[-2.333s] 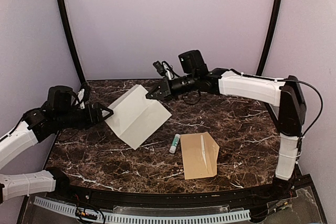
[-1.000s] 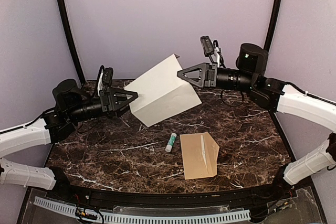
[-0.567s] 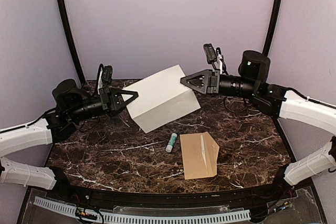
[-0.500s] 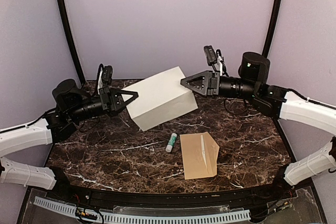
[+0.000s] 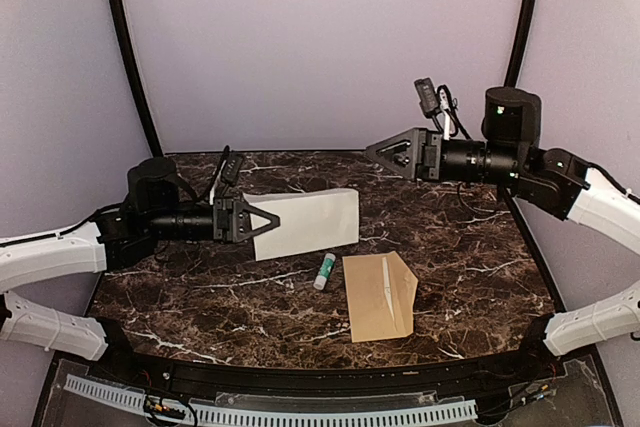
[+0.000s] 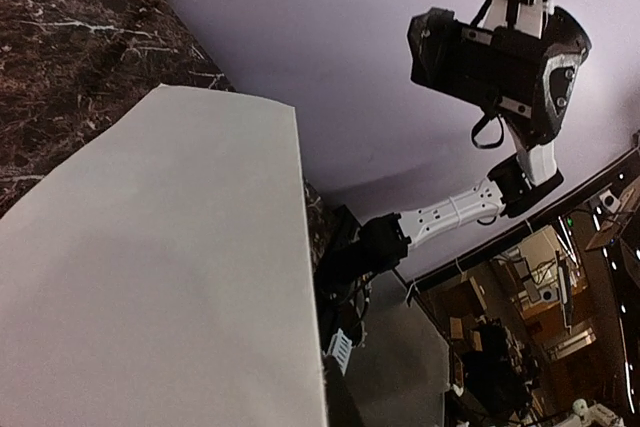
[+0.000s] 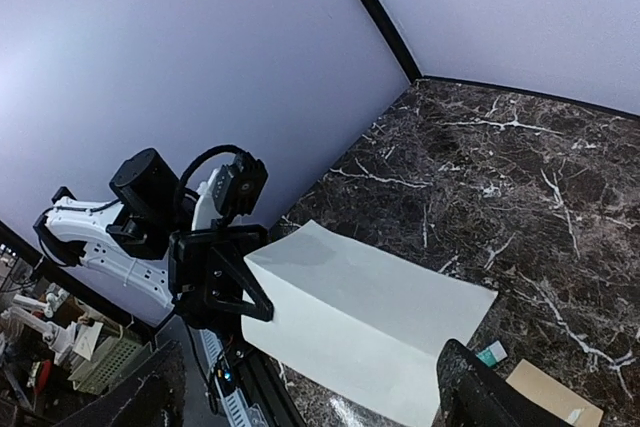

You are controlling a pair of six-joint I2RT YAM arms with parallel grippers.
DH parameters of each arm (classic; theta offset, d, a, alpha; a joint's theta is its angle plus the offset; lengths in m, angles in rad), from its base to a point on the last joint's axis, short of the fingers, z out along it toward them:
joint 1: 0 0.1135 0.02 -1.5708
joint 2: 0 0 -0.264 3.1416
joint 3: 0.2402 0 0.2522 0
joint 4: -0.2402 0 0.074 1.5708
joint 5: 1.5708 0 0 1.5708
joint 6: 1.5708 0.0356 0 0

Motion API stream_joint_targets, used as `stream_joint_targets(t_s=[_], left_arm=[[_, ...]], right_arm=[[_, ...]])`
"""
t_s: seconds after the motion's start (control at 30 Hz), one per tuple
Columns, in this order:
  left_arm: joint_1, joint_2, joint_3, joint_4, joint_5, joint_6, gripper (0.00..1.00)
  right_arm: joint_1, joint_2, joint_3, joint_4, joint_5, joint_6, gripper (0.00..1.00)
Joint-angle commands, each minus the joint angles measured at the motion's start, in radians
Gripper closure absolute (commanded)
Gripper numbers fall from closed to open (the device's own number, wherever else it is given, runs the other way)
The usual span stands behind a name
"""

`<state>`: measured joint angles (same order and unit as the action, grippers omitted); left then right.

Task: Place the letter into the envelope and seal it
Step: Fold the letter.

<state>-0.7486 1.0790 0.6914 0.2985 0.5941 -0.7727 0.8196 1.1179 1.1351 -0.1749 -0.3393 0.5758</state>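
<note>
**One letter in the left pincer, right pincer wide and empty**

There is one letter [image 5: 305,224], one envelope [image 5: 380,295], one glue stick [image 5: 326,272] and two arms, each with one pincer.

The left pincer [image 5: 265,222] is clamped tight on the left edge of the letter and holds it clear of the desk [image 5: 200,297]. The white sheet juts out to the right with its far end free. From the left wrist camera the sheet fills the lower left of the view, and the pincer's own fingers cannot be made out there.

The right pincer [image 5: 375,152] hangs high over the far right part of the desk, pointing towards the left arm. Its fingers [image 7: 480,397] stand far apart at the two lower corners of the right wrist view. It holds nothing, touches nothing, and is well apart from the letter.

The tan envelope lies flat on the desk to the right of centre, with a pointed edge on its right side. The glue stick, a white tube with a green band, lies on the desk just beside the envelope's far left corner, below the raised letter.

The desk is dark brown marble with white veins. A pale lilac backdrop [image 5: 320,37] closes in the room, crossed by two curved black posts [image 5: 125,57]. A white perforated strip [image 5: 270,412] runs along the near edge.
</note>
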Motion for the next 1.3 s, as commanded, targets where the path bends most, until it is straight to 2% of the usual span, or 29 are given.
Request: stream_joint_targets(t_s=[0.0, 0.2, 0.37, 0.53, 0.73, 0.83, 1.0, 1.27], left_arm=[[-0.079, 0.051, 0.093, -0.115, 0.125, 0.14, 1.0], [-0.184, 0.165, 0.21, -0.252, 0.168, 0.234, 1.0], [-0.226, 0.2, 0.247, -0.245, 0.195, 0.237, 1.0], [-0.235, 0.206, 0.258, -0.226, 0.205, 0.229, 1.0], [-0.238, 0.202, 0.266, -0.218, 0.211, 0.223, 1.0], [-0.239, 0.201, 0.265, -0.217, 0.211, 0.222, 1.0], [-0.242, 0.206, 0.272, -0.239, 0.212, 0.233, 1.0], [-0.245, 0.204, 0.284, -0.255, 0.187, 0.248, 1.0]], right_arm=[[0.021, 0.068, 0.088, -0.209, -0.082, -0.171, 0.16], [0.113, 0.154, 0.147, -0.333, -0.204, -0.268, 0.17], [0.166, 0.177, 0.11, -0.357, -0.253, -0.278, 0.34], [0.193, 0.157, 0.054, -0.306, -0.3, -0.242, 0.47], [0.217, 0.148, 0.027, -0.29, -0.29, -0.22, 0.48], [0.226, 0.148, 0.023, -0.29, -0.289, -0.215, 0.52], [0.233, 0.148, 0.025, -0.297, -0.284, -0.214, 0.64], [0.236, 0.138, 0.02, -0.291, -0.289, -0.206, 0.95]])
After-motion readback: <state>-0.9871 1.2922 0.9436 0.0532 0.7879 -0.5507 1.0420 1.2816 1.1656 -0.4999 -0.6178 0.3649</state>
